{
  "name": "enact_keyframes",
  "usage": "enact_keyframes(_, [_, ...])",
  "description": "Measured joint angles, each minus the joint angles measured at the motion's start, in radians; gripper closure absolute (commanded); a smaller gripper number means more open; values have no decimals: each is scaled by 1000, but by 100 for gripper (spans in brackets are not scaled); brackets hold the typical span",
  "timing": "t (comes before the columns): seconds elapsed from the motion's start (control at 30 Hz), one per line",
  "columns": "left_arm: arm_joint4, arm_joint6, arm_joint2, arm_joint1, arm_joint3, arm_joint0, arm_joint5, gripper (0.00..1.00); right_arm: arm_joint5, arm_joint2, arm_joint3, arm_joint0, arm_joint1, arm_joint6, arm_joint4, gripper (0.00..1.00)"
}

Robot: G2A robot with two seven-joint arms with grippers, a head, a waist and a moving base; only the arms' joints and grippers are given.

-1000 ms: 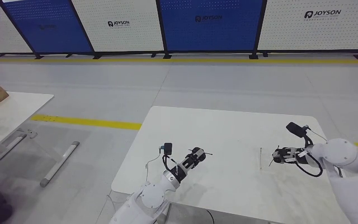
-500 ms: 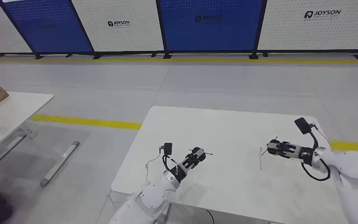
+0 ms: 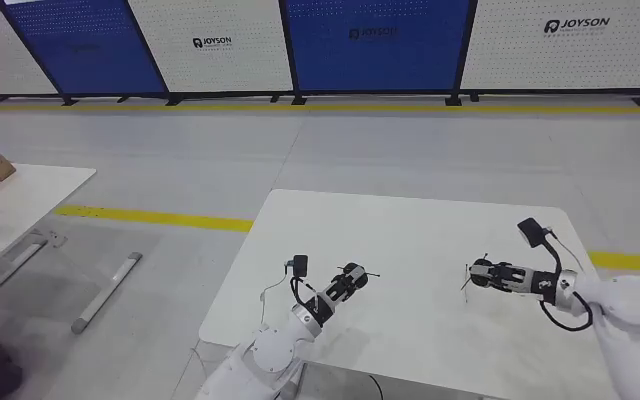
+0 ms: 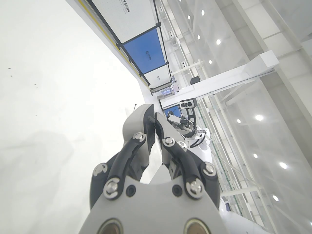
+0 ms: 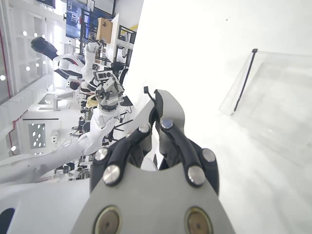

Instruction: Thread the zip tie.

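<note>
Floor, far left: second table [image 3: 35,190], with a metal bar [image 3: 105,293] lying on the floor between it and my surface [image 3: 400,215]. Blue and white panels [image 3: 375,45] run behind.

Left gripper [image 3: 353,273]: over the surface near its front edge, toward the front-left corner. Jaws closed, pinching a thin dark strip [image 4: 151,118]; I cannot tell what it is.

Right gripper [image 5: 154,96]: near the right edge, well apart from the left one and pointing toward it. Jaws closed on a black zip tie [image 5: 147,90], whose head end sticks out past the tips.

Just beside it, a loose tie [image 5: 245,80] lies flat on the surface along one edge of a clear sheet [image 5: 273,93].
</note>
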Motion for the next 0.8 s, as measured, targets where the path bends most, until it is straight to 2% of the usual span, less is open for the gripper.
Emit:
enact_keyframes(0.07, [0,0,0,0,0,0,0,100,10,-33,-25,-16,-5,-66,-46,100])
enact_keyframes(0.13, [0,0,0,0,0,0,0,100,7,-53,-49,-29,-13,-146,-34,100])
enact_keyframes(0.23, [0,0,0,0,0,0,0,100,-39,-54,-99,-71,-21,-282,30,100])
enact_keyframes(0.33, [0,0,0,0,0,0,0,100,-80,-47,-159,-130,-27,-447,21,100])
enact_keyframes(0.4, [0,0,0,0,0,0,0,100,-89,-53,-181,-149,-29,-501,15,100])
enact_keyframes(0.8, [0,0,0,0,0,0,0,100,-86,-60,-183,-149,-30,-518,10,100])
